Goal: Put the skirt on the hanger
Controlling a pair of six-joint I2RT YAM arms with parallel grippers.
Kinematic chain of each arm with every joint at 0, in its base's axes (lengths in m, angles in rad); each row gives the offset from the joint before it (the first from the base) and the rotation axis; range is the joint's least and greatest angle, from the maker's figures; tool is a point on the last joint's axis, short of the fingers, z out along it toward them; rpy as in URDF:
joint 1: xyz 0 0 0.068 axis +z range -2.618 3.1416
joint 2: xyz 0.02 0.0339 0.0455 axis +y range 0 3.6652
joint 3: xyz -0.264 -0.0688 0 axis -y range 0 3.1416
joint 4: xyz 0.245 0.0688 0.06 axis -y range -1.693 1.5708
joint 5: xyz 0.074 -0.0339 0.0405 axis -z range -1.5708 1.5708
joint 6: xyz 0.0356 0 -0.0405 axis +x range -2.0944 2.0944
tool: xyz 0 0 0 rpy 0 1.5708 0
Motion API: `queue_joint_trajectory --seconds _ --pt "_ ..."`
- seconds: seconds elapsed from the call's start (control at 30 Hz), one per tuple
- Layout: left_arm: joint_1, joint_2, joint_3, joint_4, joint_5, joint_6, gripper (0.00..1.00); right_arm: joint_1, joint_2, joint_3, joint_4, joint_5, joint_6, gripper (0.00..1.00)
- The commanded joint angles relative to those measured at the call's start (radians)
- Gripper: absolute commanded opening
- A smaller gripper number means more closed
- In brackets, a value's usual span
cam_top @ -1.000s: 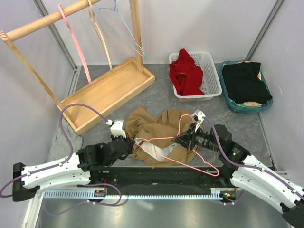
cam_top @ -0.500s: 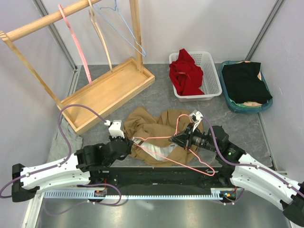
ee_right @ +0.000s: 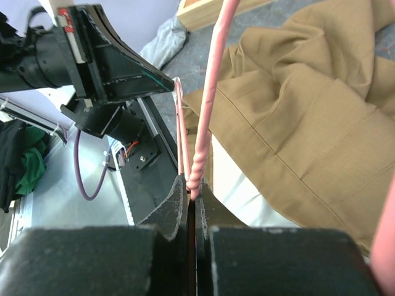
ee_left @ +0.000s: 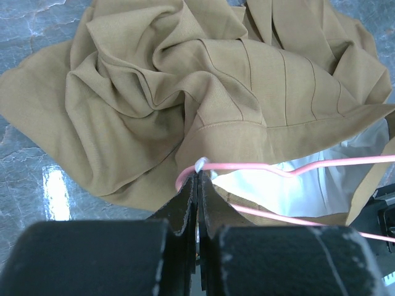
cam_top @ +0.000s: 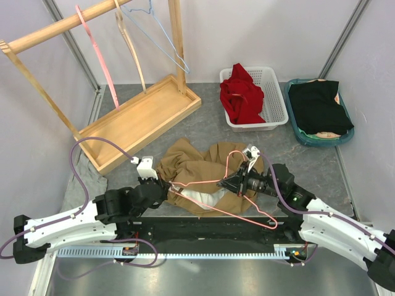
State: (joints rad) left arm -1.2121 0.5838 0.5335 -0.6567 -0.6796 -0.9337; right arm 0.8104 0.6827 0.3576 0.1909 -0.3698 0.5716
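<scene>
Down at six o'clock on the counter [cam_top: 210,126], the tan skirt [cam_top: 194,161] lies crumpled between the two arms, its white lining [ee_left: 296,188] showing at an open edge. The left gripper [ee_left: 197,177] is clenched tight on the skirt's thin white loop, at the bent end of the pink wire hanger [ee_left: 244,165], and the right gripper [ee_right: 192,192] is pinched shut on the twisted neck just under the hook. Over the last second both arms have shifted the hanger only slightly toward nine o'clock, and the wire still lies across the skirt's open edge. To my eye that is the lining-up move. The skirt is not on the hanger yet. The lower wire runs over the lining, and from the left wrist view I cannot tell whether any of the frame has gone inside the cloth. The job looks early to midway, with the threading of the waist still to come. Up at ten o'clock the wooden rack [cam_top: 62,28] waits with its other hangers.
</scene>
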Motion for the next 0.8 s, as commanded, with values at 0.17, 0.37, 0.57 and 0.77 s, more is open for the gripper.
queue_joint_trajectory --seconds 0.17,0.37,0.57,0.77 --pt "0.006 0.005 0.014 0.034 -0.017 -0.014 0.02 0.045 0.124 0.027 0.114 0.061 -0.024 0.00" --pt "0.006 0.008 0.006 0.040 -0.009 -0.016 0.02 0.075 0.208 0.030 0.208 0.097 -0.012 0.00" --pt "0.006 0.025 0.005 0.069 0.009 0.007 0.02 0.131 0.307 0.032 0.312 0.130 0.001 0.00" --pt "0.006 0.039 0.006 0.109 0.037 0.044 0.02 0.180 0.400 0.053 0.404 0.175 0.008 0.00"
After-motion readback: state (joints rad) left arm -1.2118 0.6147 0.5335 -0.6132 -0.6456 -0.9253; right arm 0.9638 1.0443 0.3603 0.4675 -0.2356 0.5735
